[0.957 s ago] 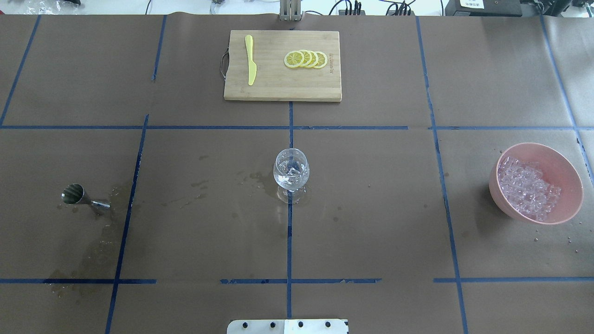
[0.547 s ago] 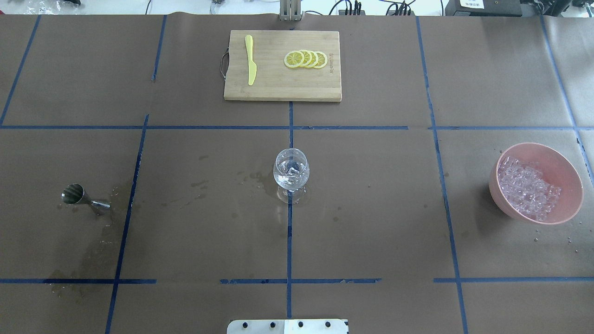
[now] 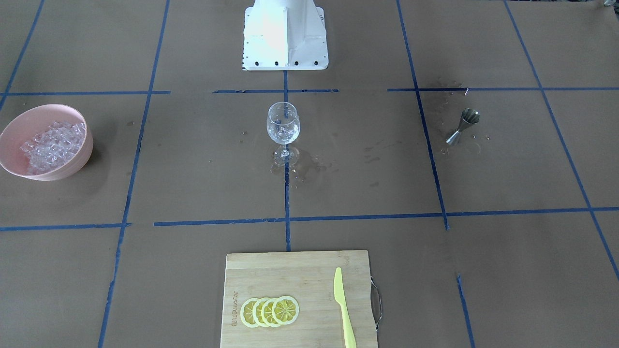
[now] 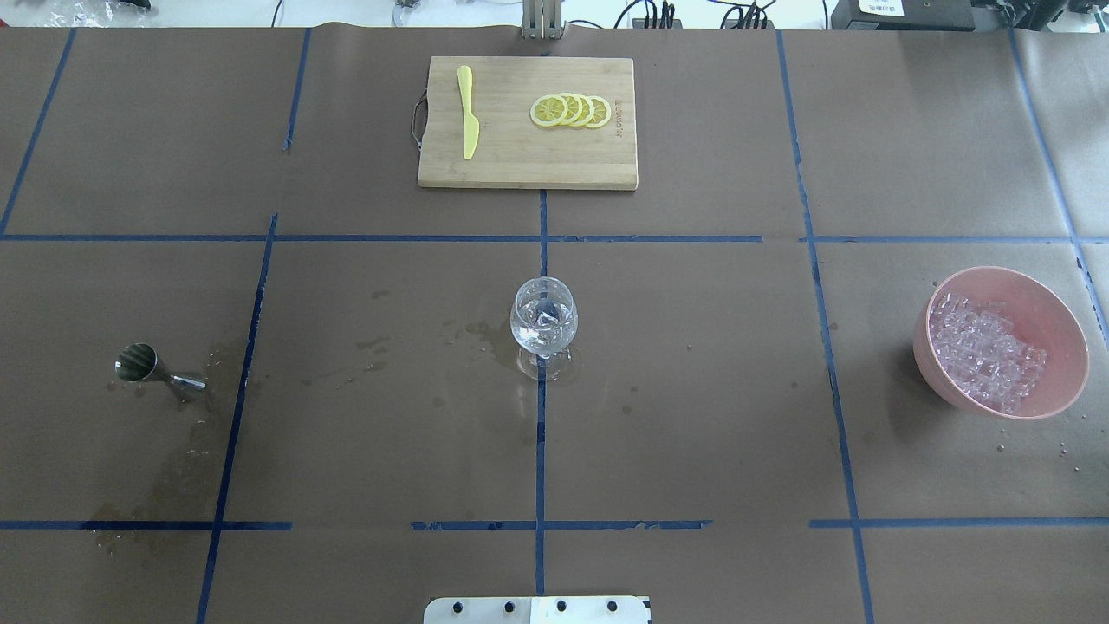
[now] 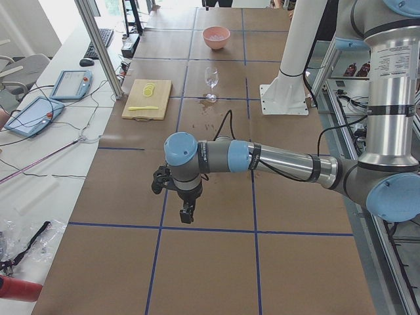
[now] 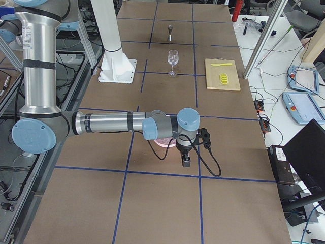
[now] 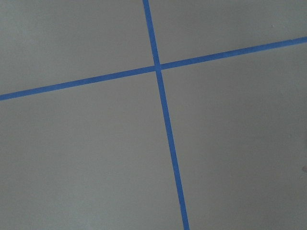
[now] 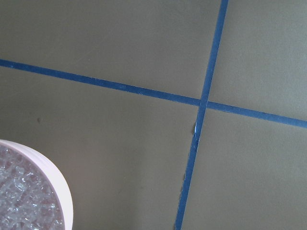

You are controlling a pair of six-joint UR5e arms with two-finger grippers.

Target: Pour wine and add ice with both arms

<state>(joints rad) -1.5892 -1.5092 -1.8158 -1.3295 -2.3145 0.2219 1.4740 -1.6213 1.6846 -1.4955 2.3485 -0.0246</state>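
A stemmed wine glass (image 4: 544,322) stands at the table's middle; it holds a few clear ice cubes, and any wine in it is too faint to make out. It also shows in the front view (image 3: 283,128). The ice (image 4: 983,351) is heaped in a pink bowl (image 4: 1057,303) at the right, whose rim (image 8: 64,194) shows in the right wrist view. My left gripper (image 5: 187,213) hangs over bare paper far from the glass. My right gripper (image 6: 186,161) hangs just beyond the bowl. I cannot tell if either is open or shut.
A steel jigger (image 4: 139,364) stands at the left beside wet stains (image 4: 186,459). A wooden cutting board (image 4: 520,160) at the far middle carries lemon slices (image 4: 570,111) and a yellow knife (image 4: 468,113). The white base block (image 3: 284,34) stands at the near edge.
The ice in the glass has shifted slightly. Nothing else has moved.
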